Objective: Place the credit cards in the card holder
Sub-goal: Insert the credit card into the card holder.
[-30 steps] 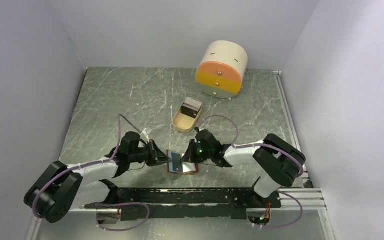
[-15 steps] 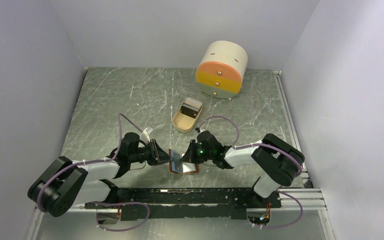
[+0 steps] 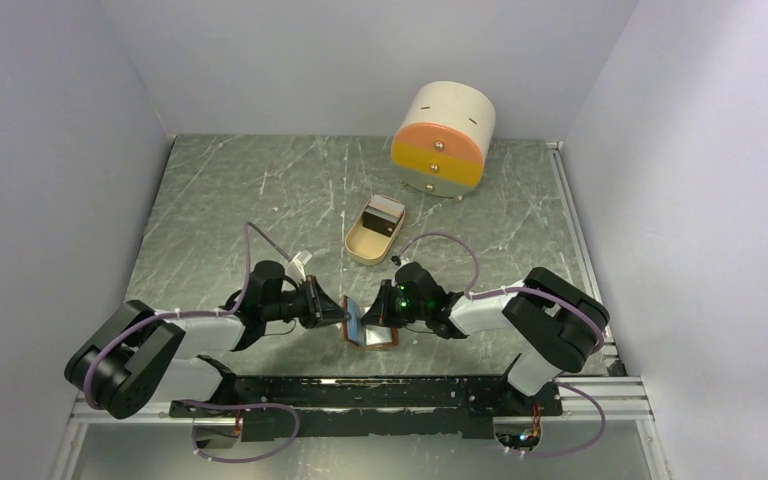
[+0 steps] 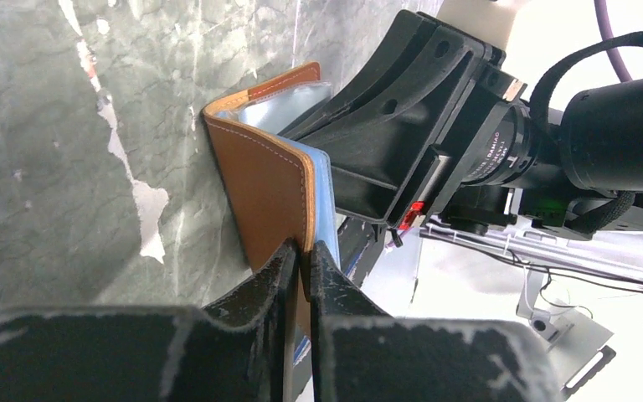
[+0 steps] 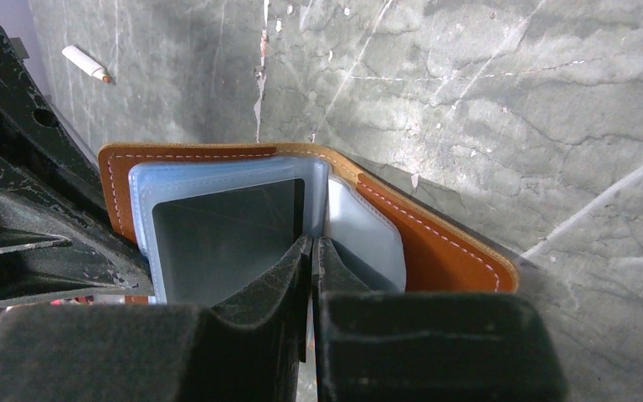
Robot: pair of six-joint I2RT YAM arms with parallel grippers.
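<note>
The tan leather card holder [image 3: 368,330] stands half open on the table between my two grippers. My left gripper [image 4: 301,251] is shut on the edge of its left cover [image 4: 264,184], which is raised upright. My right gripper [image 5: 311,244] is shut on the edge of a dark credit card [image 5: 226,234] that sits in a clear bluish pocket of the card holder [image 5: 435,247]. More dark credit cards [image 3: 386,211] stand in the beige tray [image 3: 362,246] behind.
A round cream-and-orange drawer box [image 3: 443,140] stands at the back right. A thin white stick [image 5: 88,64] lies on the marble table beyond the holder. The two grippers' fingers are very close together over the holder, near the table's front edge.
The left arm has moved right and lifted the holder's left cover, so the holder looks narrower from above. The right gripper has stayed in place.
</note>
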